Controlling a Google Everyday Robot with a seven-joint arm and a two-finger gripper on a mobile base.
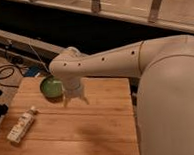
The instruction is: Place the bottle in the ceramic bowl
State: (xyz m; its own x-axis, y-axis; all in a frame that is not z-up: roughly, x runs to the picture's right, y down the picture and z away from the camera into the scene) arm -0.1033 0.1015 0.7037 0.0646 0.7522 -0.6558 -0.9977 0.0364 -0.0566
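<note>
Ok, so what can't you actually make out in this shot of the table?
- Ceramic bowl: camera view, its right side is hidden behind the arm's wrist.
- Bottle: camera view, the label text is too small to read.
- Gripper: open, just right of the bowl; its tips are well above the table.
- Table: front edge cut off by the frame.
</note>
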